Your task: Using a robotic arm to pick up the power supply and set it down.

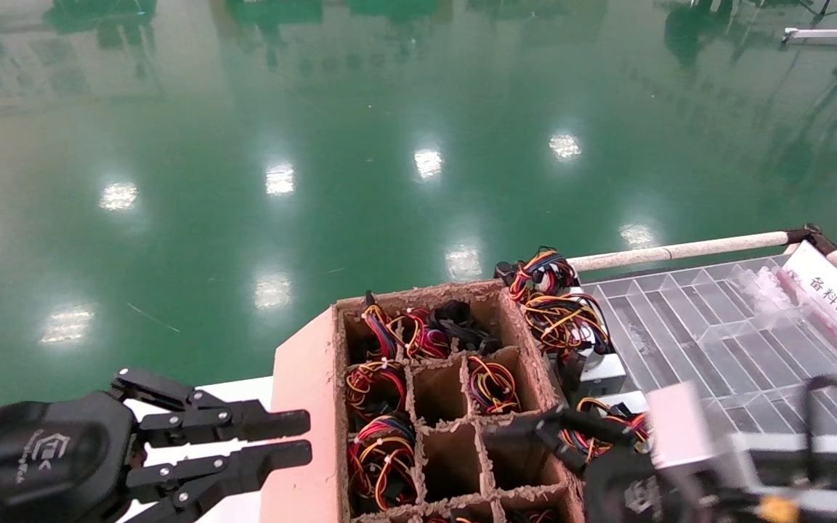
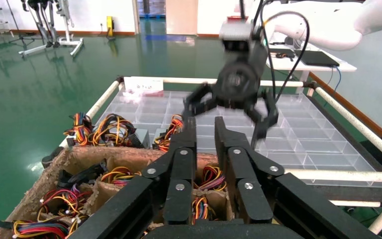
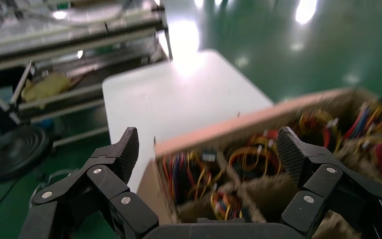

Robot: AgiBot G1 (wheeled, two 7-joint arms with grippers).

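Note:
Several power supplies sit as wire bundles in a divided cardboard box (image 1: 302,407); one bundle (image 1: 382,457) fills a near cell. More power supplies (image 1: 564,319) lie outside the box by its right wall. The robotic arm's right gripper (image 1: 560,439) is blurred and hangs open over the box's right side, holding nothing. In the right wrist view this gripper (image 3: 209,149) spreads wide above the box (image 3: 229,132) and its wires. The left wrist view shows the same gripper (image 2: 226,122) beyond the box (image 2: 79,157). My left gripper (image 1: 308,436) is parked left of the box, its fingers close together and empty.
A clear plastic compartment tray (image 1: 716,327) lies right of the box, framed by a white tube rail (image 1: 680,250) with a label sign (image 1: 836,294). A white table (image 1: 244,392) is left of the box. Green floor (image 1: 389,145) lies beyond. A rack (image 3: 79,40) stands past the table.

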